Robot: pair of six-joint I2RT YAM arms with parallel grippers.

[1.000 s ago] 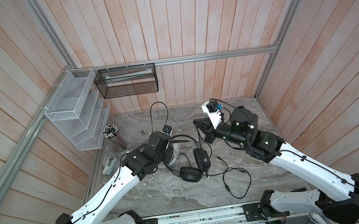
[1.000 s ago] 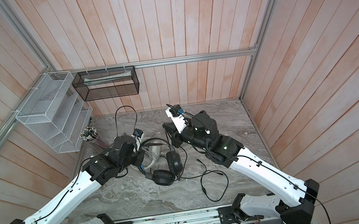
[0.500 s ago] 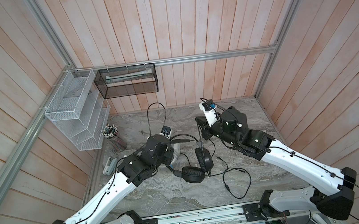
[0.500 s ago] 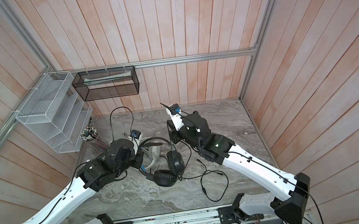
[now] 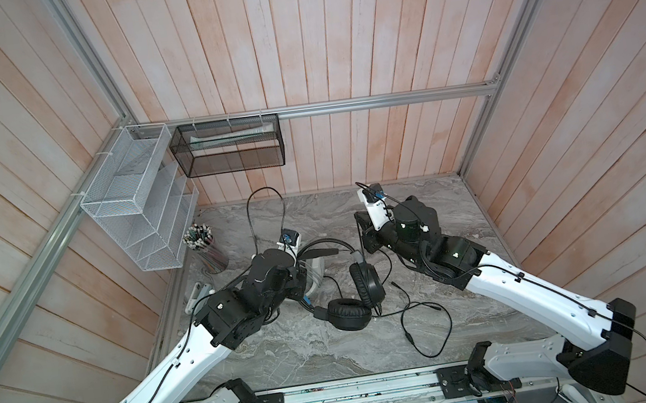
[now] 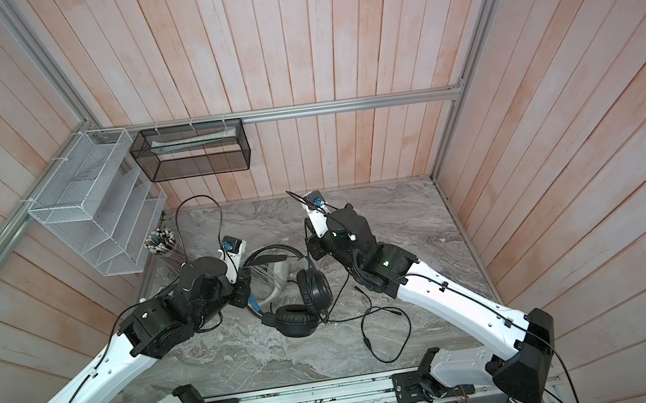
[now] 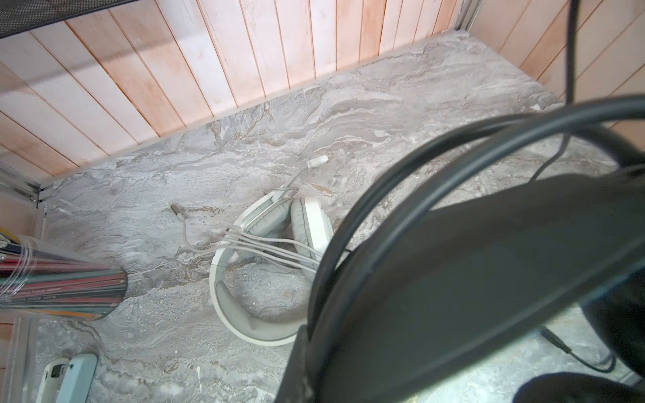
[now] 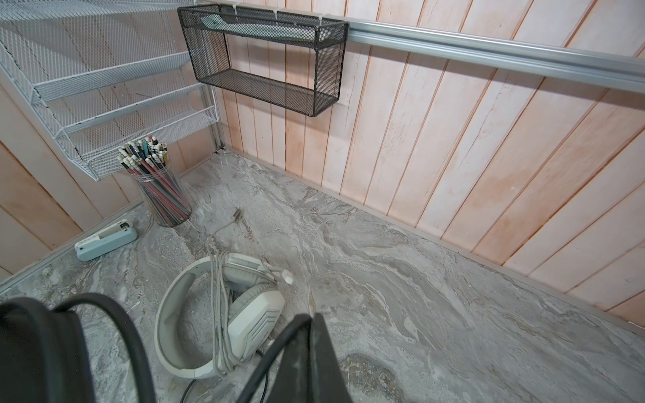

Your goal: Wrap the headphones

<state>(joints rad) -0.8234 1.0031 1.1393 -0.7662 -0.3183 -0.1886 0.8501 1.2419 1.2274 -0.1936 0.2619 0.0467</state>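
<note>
- In both top views the left gripper (image 5: 306,287) (image 6: 249,293) is closed at the near end of the black headset (image 5: 367,285) (image 6: 315,287). Both ear cups hang from the band, off the table (image 5: 418,207).
- In both top views the right gripper (image 5: 365,243) (image 6: 312,250) sits narrowed to nothing at the far end of the headband. The black cable (image 5: 430,336) (image 6: 388,337) trails loose in a loop over the marble near the right arm. The white headset (image 5: 315,270) (image 6: 278,275) lies just behind the black one, partly hidden by the left arm.
- Left wrist view: a dark finger (image 7: 296,366) is clamped on the black headset's band (image 7: 488,261), which fills the near side. Beyond it the white headset (image 7: 307,226) lies flat, with its grey-white cable (image 7: 265,251) wound in several strands across the band and its plug end free on the table.
- Right wrist view: two dark fingertips show, closed together, with a thin black cable running against them. I cannot tell whether it is pinched. The black headset's band (image 8: 31,349) is close by and the white headset (image 8: 254,314) lies apart on the table.
</note>
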